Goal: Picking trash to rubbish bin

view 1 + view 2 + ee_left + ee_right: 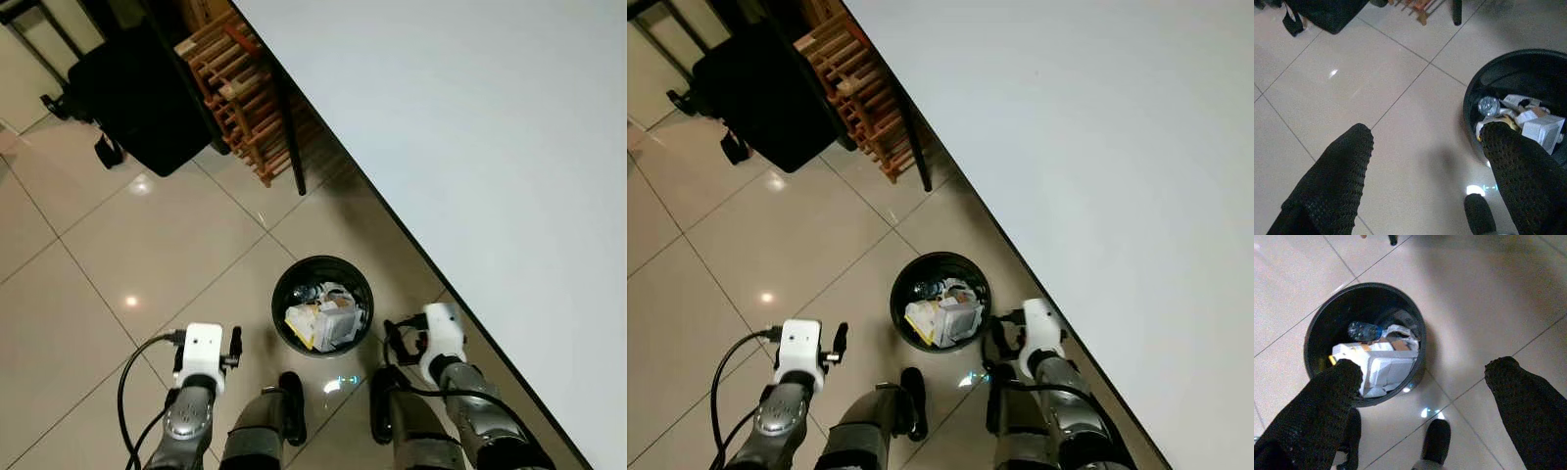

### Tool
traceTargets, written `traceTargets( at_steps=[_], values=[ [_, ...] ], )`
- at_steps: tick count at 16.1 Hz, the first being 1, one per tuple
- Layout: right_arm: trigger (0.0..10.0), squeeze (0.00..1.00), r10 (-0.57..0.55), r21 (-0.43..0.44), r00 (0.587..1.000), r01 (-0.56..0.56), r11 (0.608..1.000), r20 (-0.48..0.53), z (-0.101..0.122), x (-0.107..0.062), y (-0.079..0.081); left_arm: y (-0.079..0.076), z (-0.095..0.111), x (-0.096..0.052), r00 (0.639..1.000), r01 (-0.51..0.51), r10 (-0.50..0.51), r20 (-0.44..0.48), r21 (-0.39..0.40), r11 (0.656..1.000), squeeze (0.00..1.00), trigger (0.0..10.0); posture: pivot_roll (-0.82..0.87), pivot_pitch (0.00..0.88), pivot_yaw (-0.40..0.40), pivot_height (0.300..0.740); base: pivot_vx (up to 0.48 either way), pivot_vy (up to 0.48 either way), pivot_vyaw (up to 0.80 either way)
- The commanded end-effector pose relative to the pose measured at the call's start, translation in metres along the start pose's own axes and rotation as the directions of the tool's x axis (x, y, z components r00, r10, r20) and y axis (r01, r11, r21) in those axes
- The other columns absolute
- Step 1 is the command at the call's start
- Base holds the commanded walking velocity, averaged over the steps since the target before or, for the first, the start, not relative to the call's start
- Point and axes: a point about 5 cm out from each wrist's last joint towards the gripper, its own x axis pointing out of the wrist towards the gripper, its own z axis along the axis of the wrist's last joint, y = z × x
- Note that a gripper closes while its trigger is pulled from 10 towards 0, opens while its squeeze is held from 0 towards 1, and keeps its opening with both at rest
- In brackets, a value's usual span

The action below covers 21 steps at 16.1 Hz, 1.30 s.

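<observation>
both claws (404, 345) flank bin (322, 305), seemingly.

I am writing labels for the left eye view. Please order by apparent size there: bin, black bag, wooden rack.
1. Black bag and wooden rack: similar, so unranked.
2. Bin: smallest.

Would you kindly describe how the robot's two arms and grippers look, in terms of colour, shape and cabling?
Both arms are silver-grey metal with rounded, jointed segments. Each wrist carries a white boxy camera housing with black fittings. A black cable loops out from the left arm and another runs along the right arm. The left gripper and right gripper each have two long black fingers with a finely dimpled, mesh-like texture and blunt rounded tips.
</observation>
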Motion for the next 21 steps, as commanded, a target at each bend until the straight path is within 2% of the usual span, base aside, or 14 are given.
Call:
traceTargets(
  at_steps=[1, 11, 21],
  values=[
    [10.0, 0.0, 0.001, 0.021, 0.999, 0.0, 1.0, -0.036, -0.0142, -0.0052, 0.0028, 0.0054, -0.0168, -0.0098, 0.998, -0.004, 0.004, -0.064, 0.008, 1.0, 0.0, 10.0, 0.03, 0.293, 0.125, 0.74, 0.0, 0.0, 0.0],
    [10.0, 0.0, -0.009, 0.018, 0.999, 0.01, 1.0, -0.045, -0.0203, -0.0075, 0.0015, 0.0011, -0.0192, -0.0104, 0.996, 0.002, -0.003, -0.088, -0.012, 1.0, 0.0, 10.0, 0.04, 0.32, 0.114, 0.74, 0.0, 0.0, 0.0],
    [10.0, 0.0, -0.009, 0.019, 0.998, 0.01, 1.0, -0.056, -0.0238, -0.009, 0.0017, -0.0013, -0.0198, -0.0111, 0.996, -0.003, 0.0, -0.091, -0.03, 1.0, 0.0, 10.0, 0.04, 0.341, 0.108, 0.74, 0.0, 0.202, 0.0]
  ],
)
